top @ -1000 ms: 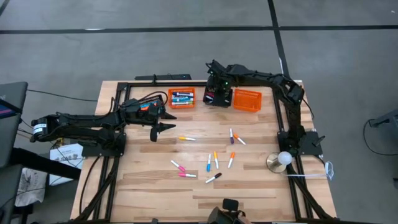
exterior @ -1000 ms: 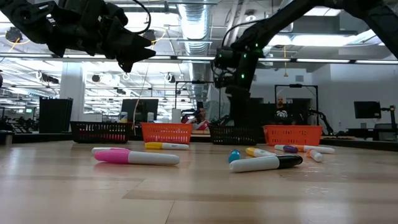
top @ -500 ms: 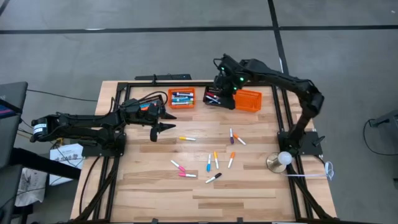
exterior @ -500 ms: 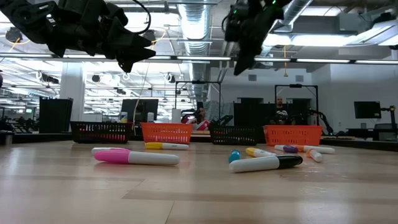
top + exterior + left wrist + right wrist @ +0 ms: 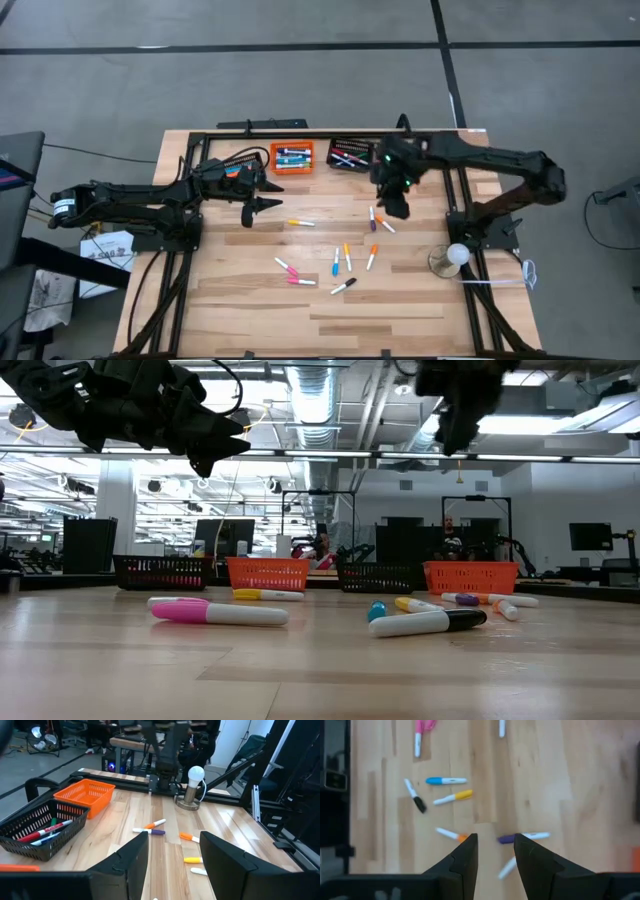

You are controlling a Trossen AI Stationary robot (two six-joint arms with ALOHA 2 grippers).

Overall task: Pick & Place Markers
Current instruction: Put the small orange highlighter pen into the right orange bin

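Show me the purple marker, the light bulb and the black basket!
purple marker (image 5: 506, 839): right wrist view, on its purple cap.
light bulb (image 5: 196, 772): left wrist view, on the round glass.
black basket (image 5: 349, 155): high view, on its inside.

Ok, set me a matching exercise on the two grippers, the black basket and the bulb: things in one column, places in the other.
1 right gripper
2 left gripper
3 black basket
4 bulb

A near the table's right edge
B in the air near the purple marker
C at the back, markers inside
D raised, left of the yellow marker

Pairs: 1-B, 2-D, 3-C, 4-A
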